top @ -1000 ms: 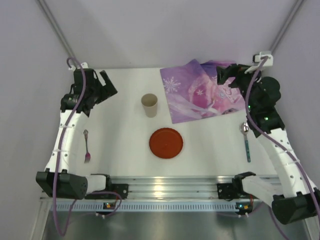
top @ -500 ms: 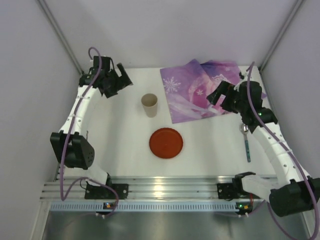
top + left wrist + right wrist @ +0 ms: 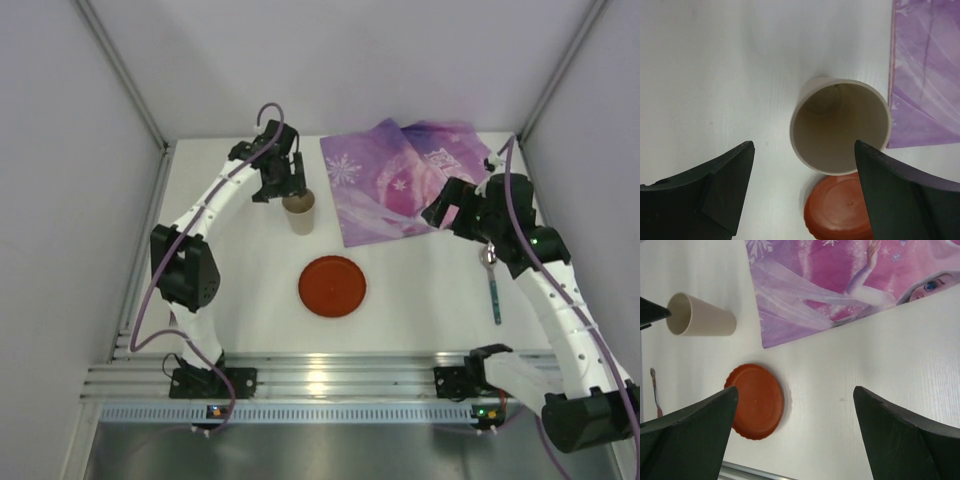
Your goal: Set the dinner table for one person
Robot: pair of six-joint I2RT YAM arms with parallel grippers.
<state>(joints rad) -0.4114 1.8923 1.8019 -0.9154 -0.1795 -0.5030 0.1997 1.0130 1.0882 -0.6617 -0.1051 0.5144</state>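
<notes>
The white dinner table (image 3: pixel 240 290) holds a beige cup (image 3: pixel 299 210), a red plate (image 3: pixel 332 286), a spoon with a blue handle (image 3: pixel 493 280) and a purple-pink placemat (image 3: pixel 400 180). My left gripper (image 3: pixel 283 186) is open and empty just behind the cup. In the left wrist view the cup (image 3: pixel 840 132) stands upright just beyond the gripper (image 3: pixel 805 192), in line with the gap between its fingers. My right gripper (image 3: pixel 445 212) is open and empty above the placemat's near right edge. Its wrist view shows the gripper (image 3: pixel 795 432), the plate (image 3: pixel 756 401) and the cup (image 3: pixel 700 315).
A silver rail (image 3: pixel 330 375) runs along the table's near edge. Grey walls close in the back and sides. A pink fork (image 3: pixel 655 392) lies at the far left in the right wrist view; my left arm hides it in the top view.
My left arm has swung from the back left corner to the right, up to the cup. My right gripper has come down toward the placemat's near edge.
</notes>
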